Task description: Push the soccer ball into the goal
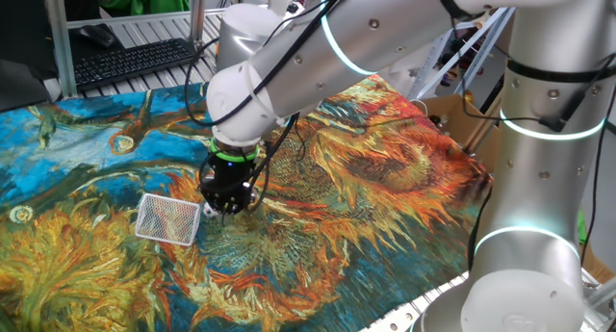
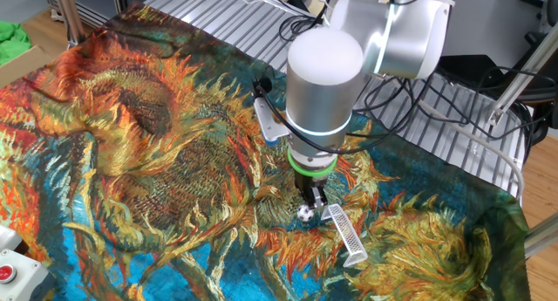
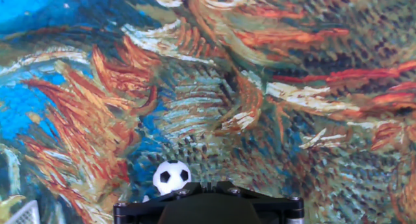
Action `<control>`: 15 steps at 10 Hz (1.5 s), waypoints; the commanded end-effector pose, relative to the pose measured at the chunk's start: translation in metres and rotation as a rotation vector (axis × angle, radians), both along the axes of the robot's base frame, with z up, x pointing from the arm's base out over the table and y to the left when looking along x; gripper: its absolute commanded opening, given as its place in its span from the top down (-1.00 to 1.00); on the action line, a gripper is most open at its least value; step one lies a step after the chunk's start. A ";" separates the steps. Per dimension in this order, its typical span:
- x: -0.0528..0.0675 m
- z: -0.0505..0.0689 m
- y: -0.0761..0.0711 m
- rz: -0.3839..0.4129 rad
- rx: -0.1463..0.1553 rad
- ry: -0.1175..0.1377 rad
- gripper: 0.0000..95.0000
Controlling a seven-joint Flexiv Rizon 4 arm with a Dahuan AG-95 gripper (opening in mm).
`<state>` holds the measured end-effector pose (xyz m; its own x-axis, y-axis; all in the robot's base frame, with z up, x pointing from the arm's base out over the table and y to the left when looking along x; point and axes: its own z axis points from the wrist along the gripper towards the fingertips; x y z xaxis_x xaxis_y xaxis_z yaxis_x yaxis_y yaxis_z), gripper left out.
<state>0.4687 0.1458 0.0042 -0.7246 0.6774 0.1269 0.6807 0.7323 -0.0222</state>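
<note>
The jaws are closed on nothing, the two fingers pressed together into a single blunt tip, and the gripper (image 2: 312,201) points straight down close to the cloth. Just beside that tip lies the soccer ball (image 2: 304,213), a tiny white sphere with black patches resting on the sunflower-painted tablecloth (image 2: 131,135). The goal (image 2: 346,233), a small white mesh-walled frame, sits near the ball on its other side from most of the cloth.

The ball looks light, hard and smooth, so it should roll at the slightest touch and could easily skid sideways off a narrow tip. It is far too small to grasp sensibly; the best contact is a low nudge on the side facing away from the goal, in line with the goal mouth. The cloth's weave and wrinkles may deflect it.

The hand view gives the clearest look at the ball (image 3: 171,177), right at the edge of the gripper body (image 3: 208,203), with only a corner of the goal (image 3: 19,214) showing at the lower left. One fixed view shows the goal (image 1: 167,218) face-on beside the gripper (image 1: 223,209), and the ball can just be made out there. The other fixed view also shows ball, tip and goal together.
</note>
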 end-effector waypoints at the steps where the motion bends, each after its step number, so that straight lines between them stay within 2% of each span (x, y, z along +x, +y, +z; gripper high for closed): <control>1: 0.006 0.004 0.001 0.011 -0.002 0.000 1.00; 3: 0.014 0.006 0.003 0.011 0.000 -0.005 1.00; 6: 0.028 0.007 0.008 0.018 -0.001 -0.025 1.00; 8: 0.033 0.007 0.009 0.006 0.001 -0.025 1.00; 10: 0.034 0.007 0.009 0.005 0.000 -0.022 1.00; 11: 0.034 0.008 0.009 0.033 -0.024 -0.004 1.00; 12: 0.033 0.008 0.009 0.063 -0.071 0.003 1.00; 13: 0.033 0.009 0.008 0.070 -0.088 0.012 1.00; 14: 0.032 0.010 0.008 0.078 -0.095 0.032 1.00; 15: 0.031 0.011 0.008 0.081 -0.094 0.034 1.00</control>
<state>0.5010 0.1547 0.0130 -0.7687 0.6327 0.0943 0.6242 0.7741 -0.1057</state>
